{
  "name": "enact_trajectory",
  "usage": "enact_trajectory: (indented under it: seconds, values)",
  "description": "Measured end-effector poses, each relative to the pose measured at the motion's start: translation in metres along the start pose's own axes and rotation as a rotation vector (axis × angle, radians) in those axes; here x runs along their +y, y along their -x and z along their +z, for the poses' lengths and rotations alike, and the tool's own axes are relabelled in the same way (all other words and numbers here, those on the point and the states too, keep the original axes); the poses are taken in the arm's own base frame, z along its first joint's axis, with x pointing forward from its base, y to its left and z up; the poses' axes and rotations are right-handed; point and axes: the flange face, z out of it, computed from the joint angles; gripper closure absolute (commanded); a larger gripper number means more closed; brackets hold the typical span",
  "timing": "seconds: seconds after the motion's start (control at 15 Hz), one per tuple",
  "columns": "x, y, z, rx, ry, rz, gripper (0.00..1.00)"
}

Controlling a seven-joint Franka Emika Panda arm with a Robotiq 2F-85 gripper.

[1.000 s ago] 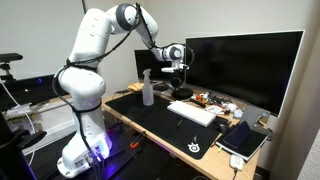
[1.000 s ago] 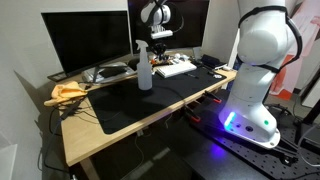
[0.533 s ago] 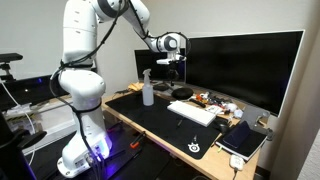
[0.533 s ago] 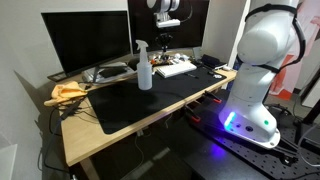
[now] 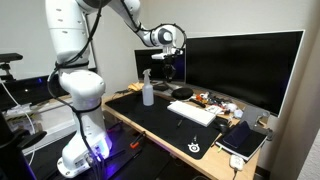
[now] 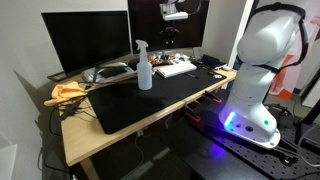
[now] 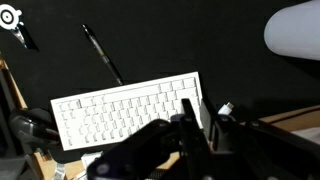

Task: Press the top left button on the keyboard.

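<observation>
The white compact keyboard [image 5: 193, 112] lies on the black desk mat in front of the monitor. It shows in both exterior views [image 6: 175, 67] and, tilted, in the wrist view [image 7: 120, 108]. My gripper [image 5: 171, 62] hangs high above the desk, well clear of the keyboard and behind the spray bottle; it sits at the top edge of an exterior view [image 6: 172, 12]. In the wrist view its dark fingers [image 7: 200, 112] look slightly open and empty, over the keyboard's right end.
A white spray bottle [image 5: 148, 88] [image 6: 144, 67] stands on the mat. The large black monitor [image 5: 243, 65] is behind the keyboard. A dark notebook [image 5: 243, 137] lies at the desk end. A pen [image 7: 102, 53] lies on the mat. A yellow cloth [image 6: 68, 91] sits at the desk edge.
The arm has risen and stretched upward; the gripper has moved higher above the desk and away from the keyboard. Nothing on the desk has moved.
</observation>
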Motion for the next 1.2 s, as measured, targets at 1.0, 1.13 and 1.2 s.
enact_trajectory:
  seconds: [1.0, 1.13, 1.2]
  values:
    - [0.021, 0.031, -0.007, 0.032, -0.023, -0.053, 0.0]
    - [0.023, 0.033, -0.007, 0.032, -0.024, -0.05, 0.0]
    - [0.023, 0.033, -0.006, 0.031, -0.023, -0.051, 0.0]
